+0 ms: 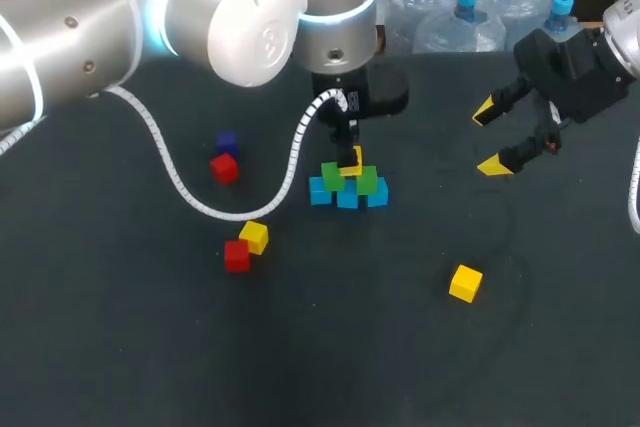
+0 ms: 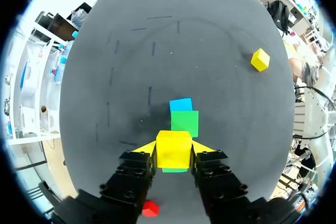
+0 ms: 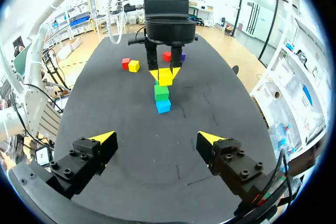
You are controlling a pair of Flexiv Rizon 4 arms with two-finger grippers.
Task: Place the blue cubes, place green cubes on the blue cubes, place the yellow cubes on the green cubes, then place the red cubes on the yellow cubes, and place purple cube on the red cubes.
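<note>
Three blue cubes (image 1: pixel 347 198) stand in a row mid-table, with two green cubes (image 1: pixel 367 182) on top of them. My left gripper (image 1: pixel 350 155) is shut on a yellow cube (image 2: pixel 174 149) right over the green ones; whether it touches them I cannot tell. In the left wrist view one green cube (image 2: pixel 185 123) and a blue cube (image 2: pixel 181 104) lie ahead of the fingers. My right gripper (image 1: pixel 495 137) hangs open and empty at the far right, well away from the stack (image 3: pixel 161 92).
Loose cubes lie around: a yellow one (image 1: pixel 465 282) at the front right, a yellow (image 1: pixel 254 236) and red (image 1: pixel 236 255) pair left of the stack, and a red (image 1: pixel 224 168) and purple (image 1: pixel 227 142) pair farther back left. Water bottles (image 1: pixel 465 22) stand behind the table.
</note>
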